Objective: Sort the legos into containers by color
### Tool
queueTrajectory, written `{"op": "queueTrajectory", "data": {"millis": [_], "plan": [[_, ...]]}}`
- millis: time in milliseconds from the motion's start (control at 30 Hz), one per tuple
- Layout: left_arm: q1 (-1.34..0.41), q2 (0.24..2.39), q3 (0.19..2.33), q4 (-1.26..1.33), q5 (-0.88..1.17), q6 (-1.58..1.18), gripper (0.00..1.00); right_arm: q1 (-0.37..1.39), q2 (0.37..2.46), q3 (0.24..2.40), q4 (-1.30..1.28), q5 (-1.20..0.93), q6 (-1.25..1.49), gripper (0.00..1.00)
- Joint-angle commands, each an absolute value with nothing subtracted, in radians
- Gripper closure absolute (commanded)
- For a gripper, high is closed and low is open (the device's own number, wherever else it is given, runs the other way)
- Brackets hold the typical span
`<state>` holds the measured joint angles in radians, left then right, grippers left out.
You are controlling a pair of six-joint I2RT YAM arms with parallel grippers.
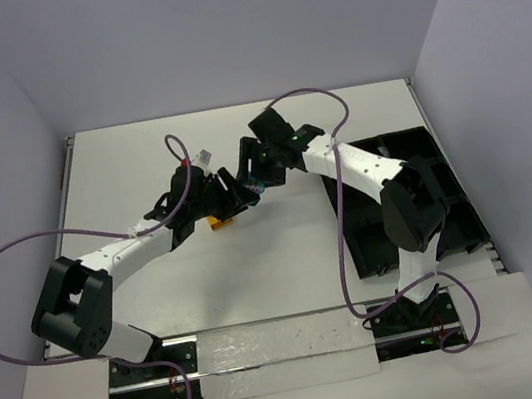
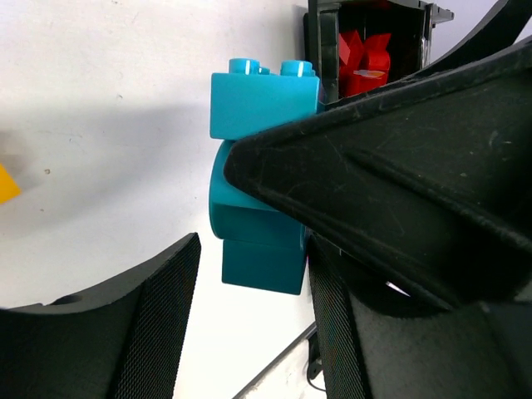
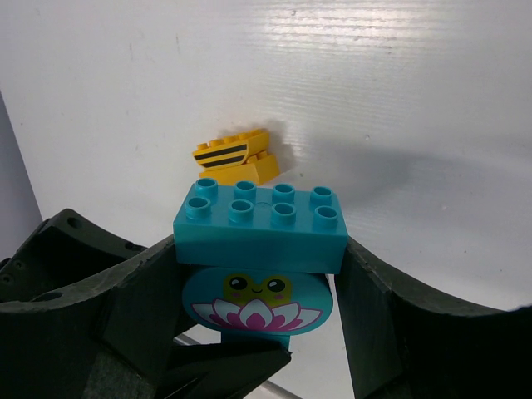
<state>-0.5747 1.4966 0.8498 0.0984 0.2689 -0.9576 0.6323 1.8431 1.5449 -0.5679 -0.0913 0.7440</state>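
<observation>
Overhead, you have both arms reaching to the middle of the table [image 1: 138,159]. The left gripper [image 1: 230,193] and right gripper [image 1: 259,165] meet nose to nose around the cyan stack [image 1: 258,188], just above the frame's centre. A yellow brick [image 1: 219,223] lies just below and left of them. The tray [image 1: 450,180] sits at the right edge, well apart, with the right arm crossing over it.

From the left wrist, the stack fills the centre of the frame, and a right finger [image 2: 399,166] cuts across it from the right. Your left pads [image 2: 158,332] flank the lower block with bare table showing on one side. That hand reads as released, not clamping. At the top, red bricks [image 2: 366,58] show inside what looks like a black bin.

From the right wrist, the fingers press both ends of the eight-stud block, so that hand is grasping the stack. A frog disc [image 3: 258,303] hangs under the block.

Expect light, rigid, glossy plastic that slips easily, with push-fit joints that could pop apart. The flat ends of the top block look the safest hold, not the round disc. The left fingers crowd underneath, and the yellow brick lies close beyond.
</observation>
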Motion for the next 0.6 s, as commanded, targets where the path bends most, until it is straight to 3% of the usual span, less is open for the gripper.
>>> {"op": "queueTrajectory", "data": {"millis": [0, 567], "plan": [[-0.575, 1.451, 0.833, 0.136, 0.215, -0.943, 0.37, 0.642, 1.814, 1.537, -0.515, -0.168, 0.775, 0.53], [-0.576, 1.428, 0.850, 0.123, 0.213, -0.936, 0.39, 0.641, 1.798, 1.519, -0.497, -0.183, 0.782, 0.53]]}}
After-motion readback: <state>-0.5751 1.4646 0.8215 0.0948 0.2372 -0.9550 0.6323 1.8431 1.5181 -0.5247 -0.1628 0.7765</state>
